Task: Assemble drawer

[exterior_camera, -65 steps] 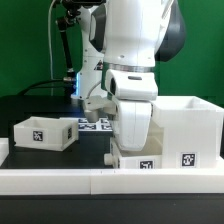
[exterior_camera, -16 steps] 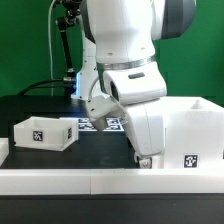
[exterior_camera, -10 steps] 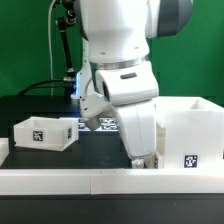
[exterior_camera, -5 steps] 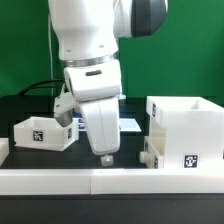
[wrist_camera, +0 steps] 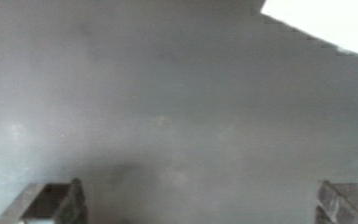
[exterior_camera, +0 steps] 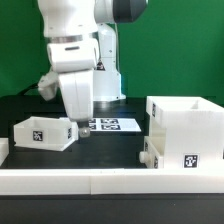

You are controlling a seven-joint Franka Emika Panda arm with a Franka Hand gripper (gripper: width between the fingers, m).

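Observation:
The white drawer casing (exterior_camera: 186,122) stands at the exterior view's right, with one shallow tray (exterior_camera: 150,153) set low in its open side. The second white tray (exterior_camera: 44,132) lies loose at the left, its tag facing the camera. My gripper (exterior_camera: 83,130) hangs just right of this loose tray, close to the table. In the wrist view the gripper (wrist_camera: 199,205) is open and empty: its two fingertips (wrist_camera: 51,201) stand wide apart over blurred dark table. A white part (wrist_camera: 329,20) shows in one corner of that view; I cannot tell which part it is.
The marker board (exterior_camera: 112,125) lies on the black table behind the gripper. A low white border rail (exterior_camera: 110,180) runs along the front edge. A white robot arm and a green wall are at the back.
The arm has swung from the casing at the exterior view's right across to the left, ending beside the loose tray. The casing and both trays have stayed put over the last second.

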